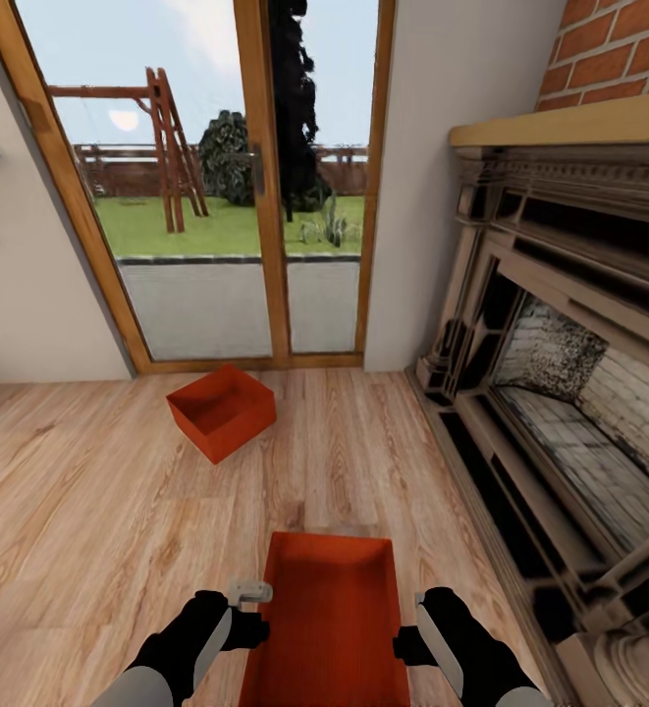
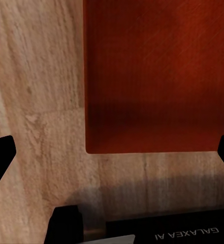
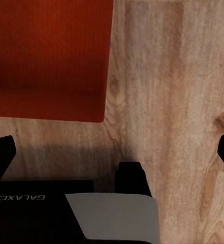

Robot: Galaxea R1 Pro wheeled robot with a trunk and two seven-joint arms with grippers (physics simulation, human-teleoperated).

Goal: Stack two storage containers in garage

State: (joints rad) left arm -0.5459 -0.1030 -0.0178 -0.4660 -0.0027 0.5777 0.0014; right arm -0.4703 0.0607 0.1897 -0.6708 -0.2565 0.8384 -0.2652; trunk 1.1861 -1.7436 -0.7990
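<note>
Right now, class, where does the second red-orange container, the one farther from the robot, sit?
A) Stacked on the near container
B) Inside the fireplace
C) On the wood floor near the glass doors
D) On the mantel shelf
C: in the head view the far container rests on the light wood-plank floor just before the glass doors, apart from the near container and the fireplace.

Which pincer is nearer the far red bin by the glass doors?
Left. The left pincer sits below that far bin, slightly to its right; the right pincer lies farther off, across the near bin.
</note>
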